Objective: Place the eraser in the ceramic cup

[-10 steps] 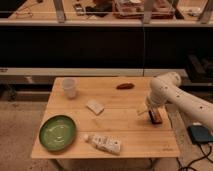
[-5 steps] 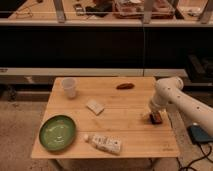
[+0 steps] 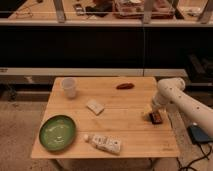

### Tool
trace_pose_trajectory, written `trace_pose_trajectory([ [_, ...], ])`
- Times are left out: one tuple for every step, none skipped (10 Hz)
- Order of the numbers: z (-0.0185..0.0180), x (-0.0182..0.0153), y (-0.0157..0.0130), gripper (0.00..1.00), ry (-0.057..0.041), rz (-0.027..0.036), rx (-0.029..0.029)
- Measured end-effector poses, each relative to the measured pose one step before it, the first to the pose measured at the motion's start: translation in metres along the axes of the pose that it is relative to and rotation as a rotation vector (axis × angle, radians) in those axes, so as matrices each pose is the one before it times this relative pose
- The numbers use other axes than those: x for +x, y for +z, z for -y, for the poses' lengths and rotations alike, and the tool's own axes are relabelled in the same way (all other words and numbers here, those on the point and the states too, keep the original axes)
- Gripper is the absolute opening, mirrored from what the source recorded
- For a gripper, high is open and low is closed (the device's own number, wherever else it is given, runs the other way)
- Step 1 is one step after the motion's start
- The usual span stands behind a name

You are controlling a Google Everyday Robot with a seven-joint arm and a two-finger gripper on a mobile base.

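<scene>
The eraser (image 3: 156, 117), a small dark block with an orange band, lies on the wooden table (image 3: 125, 125) near its right edge. My gripper (image 3: 152, 111) hangs from the white arm (image 3: 175, 95) and sits right over the eraser's left end, down at the table top. The ceramic cup (image 3: 69, 87) stands upright at the table's back left, far from the gripper.
A round green plate (image 3: 57, 132) sits at the front left. A pale flat block (image 3: 95, 106) lies mid-table, a white patterned carton (image 3: 105, 143) at the front and a reddish-brown object (image 3: 125, 85) at the back. A blue thing (image 3: 200, 134) lies on the floor to the right.
The gripper has come down lower by the eraser. The eraser has not moved.
</scene>
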Motion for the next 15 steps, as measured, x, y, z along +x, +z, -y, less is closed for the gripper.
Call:
trace_pose_trajectory([
  [-0.00381,0.00302,0.00174,0.71,0.01058,-0.00768,-0.00791],
  [-0.00096,0.00078,0.00062,0.65,0.00513,-0.00304,-0.00104],
  [-0.00113,-0.0006,0.00187,0.53,0.00381,-0.00105,-0.00302],
  [0.0042,-0.00236,0.00315,0.41,0.00314,0.00305,0.01541],
  [0.00781,-0.00111,0.00259,0.33,-0.0083,0.00194,0.0227],
  [0.01593,-0.00164,0.00391,0.23,-0.021,0.01228,0.04085],
  [0.0161,0.00028,0.00234,0.14,-0.02211,0.00847,0.04203],
  [0.0297,0.00832,-0.00223,0.03,-0.04851,-0.00333,0.06776],
  [0.02499,0.02004,-0.01179,0.0,-0.05347,-0.02376,0.04478],
  [0.01936,0.02637,-0.01664,0.0,-0.05199,-0.04048,0.02072],
  [0.02359,0.03724,-0.02319,0.0,-0.07619,-0.0498,0.01709],
  [0.01568,0.02936,-0.01319,0.0,-0.05386,-0.03345,0.00333],
  [0.01351,0.02695,-0.00649,0.0,-0.04776,-0.02028,0.00236],
  [0.02014,0.04234,-0.00502,0.0,-0.06798,-0.02347,0.00067],
  [0.01647,0.03927,0.00086,0.0,-0.05288,-0.01145,0.00176],
])
